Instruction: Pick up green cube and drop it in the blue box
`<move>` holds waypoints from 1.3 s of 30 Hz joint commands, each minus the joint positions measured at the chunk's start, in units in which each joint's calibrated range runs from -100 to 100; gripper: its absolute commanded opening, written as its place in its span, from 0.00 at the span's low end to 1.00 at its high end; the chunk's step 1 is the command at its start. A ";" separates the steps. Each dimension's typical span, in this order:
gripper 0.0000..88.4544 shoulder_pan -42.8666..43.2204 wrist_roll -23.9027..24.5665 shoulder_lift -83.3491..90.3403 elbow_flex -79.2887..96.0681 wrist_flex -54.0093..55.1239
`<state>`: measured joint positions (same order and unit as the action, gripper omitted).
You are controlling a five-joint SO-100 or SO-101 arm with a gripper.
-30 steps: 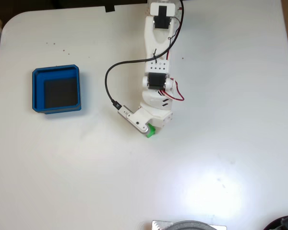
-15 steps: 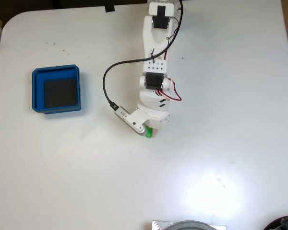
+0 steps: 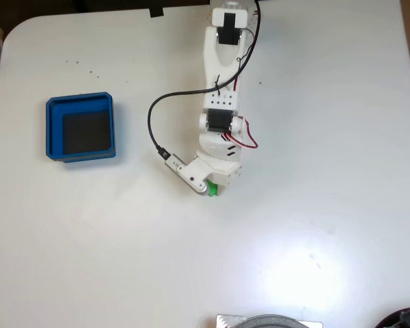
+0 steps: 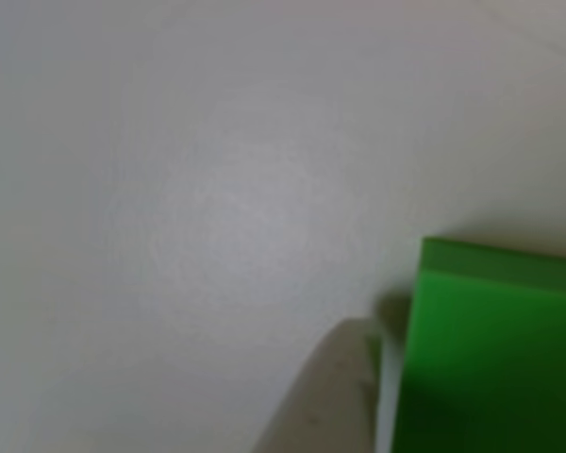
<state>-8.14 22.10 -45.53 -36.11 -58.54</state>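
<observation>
In the fixed view the green cube [image 3: 214,190] peeks out from under the white arm's tip near the table's middle. My gripper [image 3: 210,187] sits over it, still open around it. The other view is very close: the green cube [image 4: 498,347] takes up the lower right, and one pale finger [image 4: 332,398] stands just off its left face. The blue box [image 3: 80,127] with its dark floor stands far to the left in the fixed view, with nothing inside.
The white table [image 3: 123,246] curves off at the top left corner. A black cable [image 3: 152,123] loops left of the arm. A grey round object [image 3: 270,321] pokes in at the bottom edge, and a dark item [image 3: 406,318] sits in the bottom right corner.
The arm's tip has shifted slightly left and down, but the green cube has stayed where it was. Less of the cube shows now.
</observation>
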 commanded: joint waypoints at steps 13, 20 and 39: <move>0.44 -0.10 0.20 1.55 -3.66 1.02; 0.41 -0.03 0.20 1.63 -3.75 1.02; 0.03 -0.79 -0.10 2.72 -3.66 0.21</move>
<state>-8.21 22.15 -45.53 -36.20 -58.54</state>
